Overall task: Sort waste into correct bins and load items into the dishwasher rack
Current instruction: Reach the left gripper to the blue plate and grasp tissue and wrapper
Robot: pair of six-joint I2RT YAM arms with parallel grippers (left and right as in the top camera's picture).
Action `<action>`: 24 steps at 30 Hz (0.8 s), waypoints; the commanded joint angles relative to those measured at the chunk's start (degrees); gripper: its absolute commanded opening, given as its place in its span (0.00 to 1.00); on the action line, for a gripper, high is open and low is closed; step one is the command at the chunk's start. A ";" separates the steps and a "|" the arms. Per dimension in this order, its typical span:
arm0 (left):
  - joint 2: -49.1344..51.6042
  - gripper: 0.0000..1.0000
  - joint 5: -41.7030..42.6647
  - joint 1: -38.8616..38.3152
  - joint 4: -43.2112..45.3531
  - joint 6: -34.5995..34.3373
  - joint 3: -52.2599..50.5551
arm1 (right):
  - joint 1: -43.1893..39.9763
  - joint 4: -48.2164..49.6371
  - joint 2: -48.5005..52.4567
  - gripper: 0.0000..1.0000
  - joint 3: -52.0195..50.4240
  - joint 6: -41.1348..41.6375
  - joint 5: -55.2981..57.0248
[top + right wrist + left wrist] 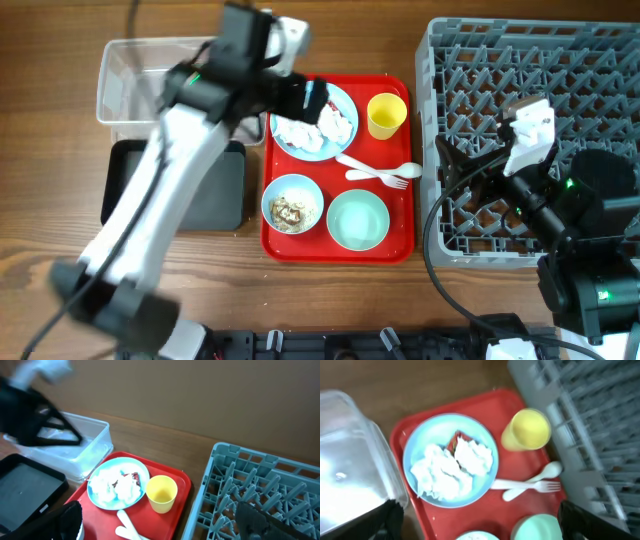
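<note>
A light blue plate (340, 100) on the red serving tray holds crumpled white tissue (300, 130) and a small red wrapper (456, 440). One bowl (292, 204) holds food scraps and a mint bowl (358, 219) is empty. The yellow cup (386, 115) and the white fork and spoon (380, 172) lie on the tray too. My left gripper (308, 100) hovers open and empty over the plate's left edge; it also shows in the left wrist view (480, 527). My right gripper (455, 182) is open and empty over the left side of the grey rack (530, 70).
The clear tub (125, 80) stands at the back left, with the black tray (215, 190) in front of it, partly under my left arm. The red serving tray (400, 245) sits between the bins and the rack.
</note>
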 commanded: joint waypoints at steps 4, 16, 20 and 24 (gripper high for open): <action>12.35 1.00 0.09 -3.02 0.87 0.63 2.91 | 0.24 -1.77 0.11 1.00 1.38 1.53 -1.42; 20.85 1.00 -5.25 -2.49 6.14 -12.98 2.91 | 0.24 -5.64 0.61 1.00 1.33 6.78 -2.25; 24.44 1.00 -6.62 -2.27 8.15 -17.77 2.89 | 0.24 -6.27 1.75 1.00 1.33 6.80 -2.25; 27.08 1.00 -8.20 -2.34 8.72 -21.11 2.89 | 0.24 -6.27 3.06 1.00 1.33 6.82 -2.25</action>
